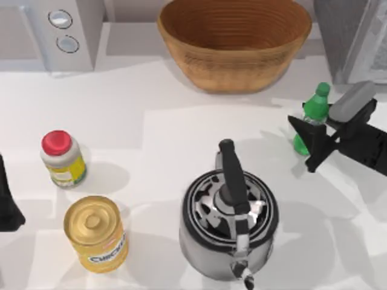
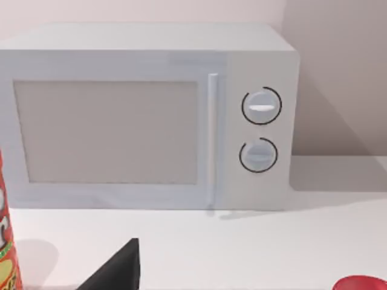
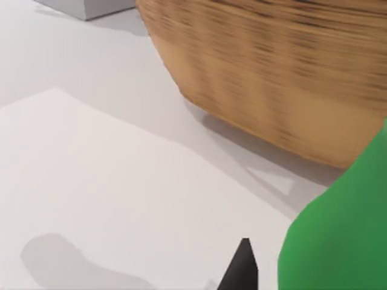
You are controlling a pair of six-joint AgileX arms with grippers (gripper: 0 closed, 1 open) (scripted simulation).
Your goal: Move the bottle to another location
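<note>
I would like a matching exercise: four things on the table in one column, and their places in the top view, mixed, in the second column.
1. bottle
2. kettle
3. gold can
4. basket

a. back middle
b. front left
c. right side, at the right gripper
d. front middle

Pairs: 1-c, 2-d, 3-b, 4-a

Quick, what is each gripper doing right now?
Left gripper: parked at the table's left edge, cannot be told.
Right gripper: at the bottle, grip cannot be told.
</note>
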